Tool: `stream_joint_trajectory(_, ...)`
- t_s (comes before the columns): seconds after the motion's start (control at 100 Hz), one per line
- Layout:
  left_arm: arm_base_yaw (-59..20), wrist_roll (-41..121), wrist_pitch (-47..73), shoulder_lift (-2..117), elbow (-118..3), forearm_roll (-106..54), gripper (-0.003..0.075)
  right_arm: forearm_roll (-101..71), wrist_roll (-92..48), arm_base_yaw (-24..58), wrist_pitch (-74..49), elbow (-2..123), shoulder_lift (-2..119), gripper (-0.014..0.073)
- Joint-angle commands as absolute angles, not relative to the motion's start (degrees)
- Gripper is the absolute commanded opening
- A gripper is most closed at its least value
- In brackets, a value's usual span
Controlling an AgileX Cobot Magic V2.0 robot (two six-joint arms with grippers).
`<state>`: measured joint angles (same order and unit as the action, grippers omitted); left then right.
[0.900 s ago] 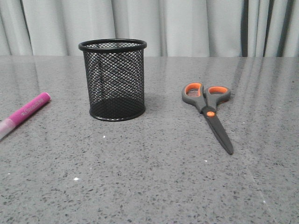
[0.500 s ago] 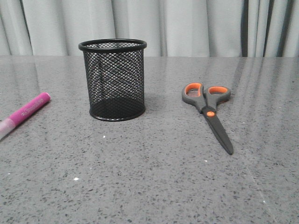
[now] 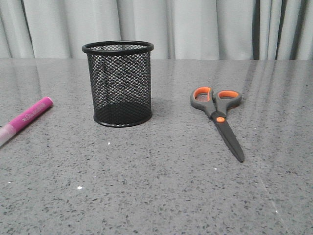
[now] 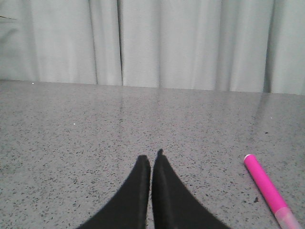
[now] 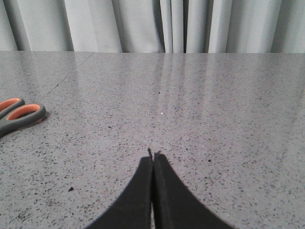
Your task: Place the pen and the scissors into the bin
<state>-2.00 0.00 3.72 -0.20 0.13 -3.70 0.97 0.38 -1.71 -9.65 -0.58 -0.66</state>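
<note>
Nothing done: my grippers [image 4: 151, 160] [image 5: 153, 156] are closed and empty, pen [image 3: 25, 119] and scissors [image 3: 218, 119] outside the seemingly empty bin [image 3: 118, 83]

Grey speckled table [image 3: 161, 196] carries upright bin [image 3: 118, 84], pen [image 3: 25, 119] lying left, scissors [image 3: 218, 119] right

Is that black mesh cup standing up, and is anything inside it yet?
Upright and empty. The mesh pen cup stands on its base, and only bare bottom shows through the mesh. The pink pen and scissors lie outside.
</note>
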Motion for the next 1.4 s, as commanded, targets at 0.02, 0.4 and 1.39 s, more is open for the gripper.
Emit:
stream_joint_trajectory(0.02, -2.03, 0.00, -0.53, -1.65, 1.44, -4.08, -0.0021, 1.61, 0.00, -2.00, -5.35, -1.60, -1.60, -0.0069)
stream_joint_trajectory(0.4, -2.03, 0.00, -0.53, -1.65, 1.44, -4.08, -0.0021, 1.61, 0.00, -2.00, -4.92, -1.60, -1.60, -0.0069)
stream_joint_trajectory(1.39, -2.03, 0.00, -0.81, -1.65, 1.44, -18.33, -0.0022, -12.77, 0.36, -2.00, 3.42, -1.60, -1.60, -0.0069)
